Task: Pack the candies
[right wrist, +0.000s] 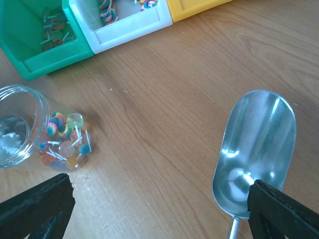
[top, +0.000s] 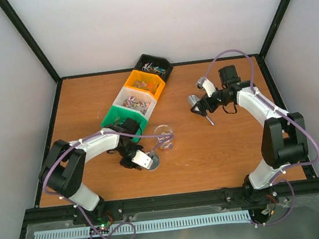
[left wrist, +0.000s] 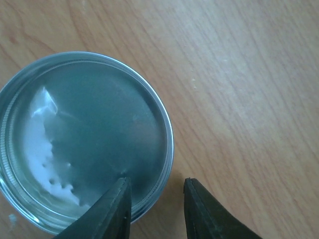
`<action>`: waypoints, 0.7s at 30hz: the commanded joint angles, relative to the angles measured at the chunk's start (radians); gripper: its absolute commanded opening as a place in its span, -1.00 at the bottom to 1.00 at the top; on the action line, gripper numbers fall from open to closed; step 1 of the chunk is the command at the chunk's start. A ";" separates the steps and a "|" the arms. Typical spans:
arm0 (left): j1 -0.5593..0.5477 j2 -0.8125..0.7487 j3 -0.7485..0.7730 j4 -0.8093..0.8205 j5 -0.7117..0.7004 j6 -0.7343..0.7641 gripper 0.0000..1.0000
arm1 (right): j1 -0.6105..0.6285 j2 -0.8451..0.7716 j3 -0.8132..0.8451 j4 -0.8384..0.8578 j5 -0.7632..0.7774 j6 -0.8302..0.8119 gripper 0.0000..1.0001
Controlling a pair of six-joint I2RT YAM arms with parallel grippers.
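Observation:
Small candies on sticks [right wrist: 65,144] lie in the bottom of a clear jar [right wrist: 25,132] with its lid off; the jar [top: 163,136] stands mid-table. More candies [right wrist: 52,30] fill the coloured bins. The jar's round silver lid [left wrist: 84,139] lies flat on the wood. My left gripper [left wrist: 155,181] hangs over the lid's right rim, one finger above the lid and one over the table, with a gap between them. My right gripper [right wrist: 160,189] is wide open above bare wood, holding nothing. A metal scoop [right wrist: 256,144] lies beside its right finger.
A diagonal row of bins runs from the back: black [top: 154,66], orange [top: 144,84], white [top: 134,102], green [top: 122,121]. The scoop [top: 195,101] rests right of the jar. White walls and a black frame enclose the wooden table [top: 234,157].

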 commanded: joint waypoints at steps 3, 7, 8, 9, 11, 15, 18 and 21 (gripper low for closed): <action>-0.017 0.049 0.107 -0.197 -0.048 -0.032 -0.47 | 0.000 0.053 0.154 -0.269 -0.100 -0.116 0.83; -0.017 0.080 0.131 -0.217 -0.079 -0.104 -0.57 | -0.002 0.101 0.281 -0.466 -0.128 -0.208 0.82; -0.017 0.083 0.126 -0.204 -0.084 -0.132 -0.59 | -0.002 0.104 0.304 -0.506 -0.127 -0.232 0.82; -0.017 0.085 0.121 -0.184 -0.085 -0.154 -0.61 | -0.003 0.107 0.324 -0.540 -0.121 -0.261 0.82; -0.017 0.087 0.107 -0.158 -0.081 -0.190 -0.65 | -0.004 0.112 0.357 -0.596 -0.105 -0.290 0.82; -0.017 0.070 0.057 -0.104 -0.095 -0.242 -0.64 | -0.010 0.115 0.386 -0.650 -0.097 -0.321 0.82; -0.017 0.063 0.069 -0.132 -0.082 -0.292 -0.64 | -0.013 0.116 0.403 -0.622 -0.107 -0.306 0.82; -0.020 0.092 0.128 -0.174 -0.084 -0.348 -0.59 | -0.013 0.127 0.461 -0.562 -0.146 -0.260 0.82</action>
